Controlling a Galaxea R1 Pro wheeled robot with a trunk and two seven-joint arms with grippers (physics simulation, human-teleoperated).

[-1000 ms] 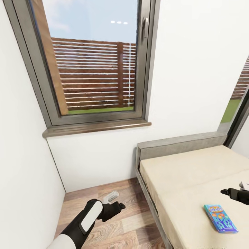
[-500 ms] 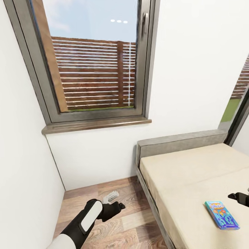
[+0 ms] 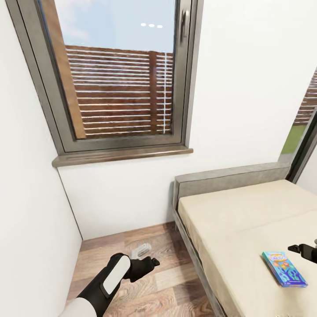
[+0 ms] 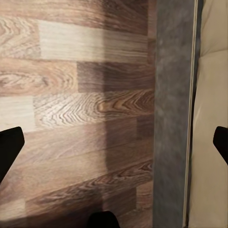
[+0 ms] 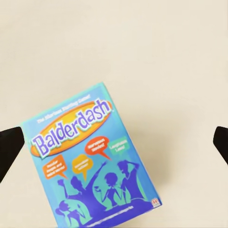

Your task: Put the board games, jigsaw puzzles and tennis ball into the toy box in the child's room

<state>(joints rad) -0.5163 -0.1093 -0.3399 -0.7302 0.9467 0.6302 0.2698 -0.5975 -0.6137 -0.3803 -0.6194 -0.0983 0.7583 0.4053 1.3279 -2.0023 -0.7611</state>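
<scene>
A blue-purple board game (image 3: 284, 268) lies flat on the beige mattress of the bed (image 3: 237, 220), near its front right part. In the right wrist view the same box (image 5: 92, 161) reads "Balderdash" and lies just below my right gripper (image 5: 114, 147), which is open and empty. In the head view my right gripper (image 3: 304, 251) hovers just right of the box's far end. My left gripper (image 3: 149, 264) hangs open over the wood floor (image 4: 71, 118) beside the bed frame (image 4: 173, 118), with nothing between its fingers.
A large window (image 3: 119, 75) with a brown sill fills the wall ahead. White walls close the corner at the left. A narrow strip of plank floor (image 3: 132, 286) runs between the left wall and the bed. A small pale grey part of my left gripper shows over it.
The whole picture has slid slightly upward, so the camera moved. My right gripper has drawn a little closer to the blue box. The left arm holds its pose.
</scene>
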